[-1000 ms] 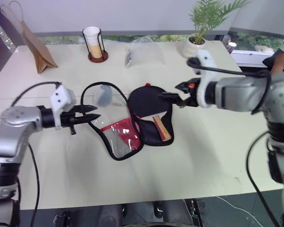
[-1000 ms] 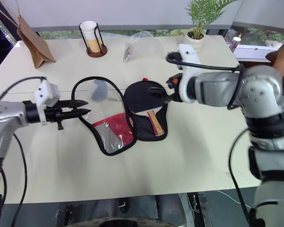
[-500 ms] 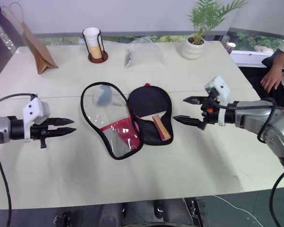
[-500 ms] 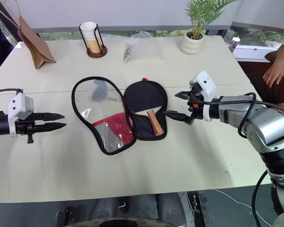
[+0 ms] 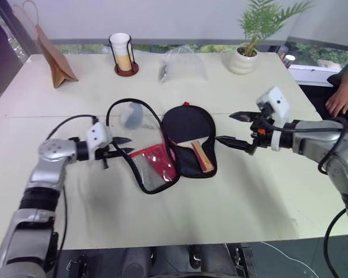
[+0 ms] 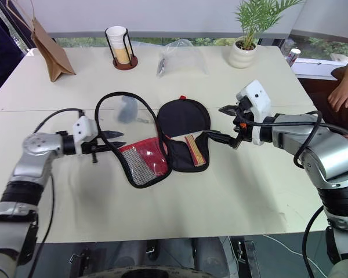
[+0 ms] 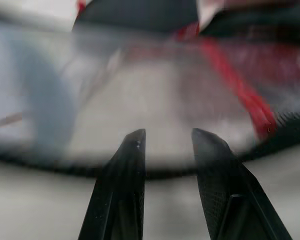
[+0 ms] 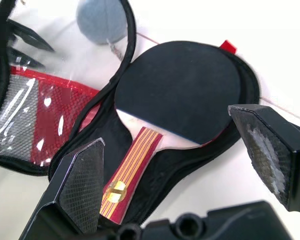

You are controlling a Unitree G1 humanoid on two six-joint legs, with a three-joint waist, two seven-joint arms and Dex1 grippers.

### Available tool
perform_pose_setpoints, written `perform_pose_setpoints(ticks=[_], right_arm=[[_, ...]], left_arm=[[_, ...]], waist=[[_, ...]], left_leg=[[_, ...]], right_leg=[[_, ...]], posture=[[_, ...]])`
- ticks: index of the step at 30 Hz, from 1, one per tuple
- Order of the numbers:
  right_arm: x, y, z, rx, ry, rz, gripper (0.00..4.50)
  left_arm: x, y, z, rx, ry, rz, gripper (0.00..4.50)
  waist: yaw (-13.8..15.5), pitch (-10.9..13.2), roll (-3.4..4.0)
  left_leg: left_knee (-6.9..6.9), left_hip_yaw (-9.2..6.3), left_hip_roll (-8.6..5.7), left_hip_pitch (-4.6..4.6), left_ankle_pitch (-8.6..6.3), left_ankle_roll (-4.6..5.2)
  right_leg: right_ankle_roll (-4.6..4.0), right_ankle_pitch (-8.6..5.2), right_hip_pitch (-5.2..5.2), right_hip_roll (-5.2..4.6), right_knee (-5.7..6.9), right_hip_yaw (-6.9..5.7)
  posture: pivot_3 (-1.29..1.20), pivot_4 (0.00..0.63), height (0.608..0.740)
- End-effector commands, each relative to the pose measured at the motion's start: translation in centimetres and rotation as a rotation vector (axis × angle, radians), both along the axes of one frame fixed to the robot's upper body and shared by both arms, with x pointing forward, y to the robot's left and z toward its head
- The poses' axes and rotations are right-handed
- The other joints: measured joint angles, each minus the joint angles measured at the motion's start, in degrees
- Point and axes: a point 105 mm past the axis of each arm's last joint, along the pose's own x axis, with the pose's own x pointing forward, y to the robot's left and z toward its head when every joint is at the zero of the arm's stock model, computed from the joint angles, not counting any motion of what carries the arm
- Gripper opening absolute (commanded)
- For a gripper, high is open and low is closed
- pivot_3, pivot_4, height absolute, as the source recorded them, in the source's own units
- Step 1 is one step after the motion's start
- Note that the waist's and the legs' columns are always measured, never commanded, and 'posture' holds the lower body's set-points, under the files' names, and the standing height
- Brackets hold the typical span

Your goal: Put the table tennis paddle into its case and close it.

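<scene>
The case lies unzipped and spread flat on the middle of the table. Its flap, with a red panel and clear window, is folded out to the left. The table tennis paddle rests in the right half, black face away from me, its striped handle towards me. My left gripper is at the flap's left zip edge, narrowly open, with nothing between its fingers. My right gripper hovers wide open just right of the paddle, pointing at it.
A grey pouch shows at the clear window's far end. At the back of the table stand a brown paper bag, a cup in a holder, a clear plastic bag and a potted plant. A person's hand is at the right.
My left gripper has come down at the flap's edge. My right gripper drew back from over the paddle to its right side and stayed wide open.
</scene>
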Motion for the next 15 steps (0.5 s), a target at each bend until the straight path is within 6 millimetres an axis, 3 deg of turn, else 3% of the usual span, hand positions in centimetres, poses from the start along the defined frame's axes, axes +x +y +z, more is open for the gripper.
perform_pose_setpoints(ticks=[1, 11, 15], right_arm=[[-0.4, -0.2, 1.5, 0.008, -0.066, -0.017, 4.44], [-0.3, -2.0, 3.1, 0.042, -0.139, -0.139, 4.44], [0.1, -3.8, 4.6, 0.070, -0.188, -0.238, 4.44]], left_arm=[[0.6, -2.0, 2.2, -0.046, -0.058, -0.065, 1.44], [4.3, -11.2, 4.6, -0.135, -0.107, -0.183, 1.44], [5.3, -14.6, 3.9, -0.078, -0.096, -0.188, 1.44]], waist=[[-0.13, 0.00, 0.00], [0.01, -0.01, -0.01], [0.07, 0.00, -0.02]], left_leg=[[0.00, -0.01, 0.00, 0.00, 0.00, 0.00], [0.15, -0.07, -0.05, 0.01, -0.03, 0.07], [0.15, -0.08, -0.07, 0.01, -0.04, 0.08]], right_leg=[[0.06, 0.04, 0.00, 0.01, 0.00, 0.00], [0.23, 0.13, 0.16, 0.02, -0.07, 0.01], [0.24, 0.14, 0.15, 0.03, -0.07, 0.01]], posture=[[0.00, 0.150, 0.740], [0.00, 0.150, 0.740], [0.00, 0.150, 0.740]])
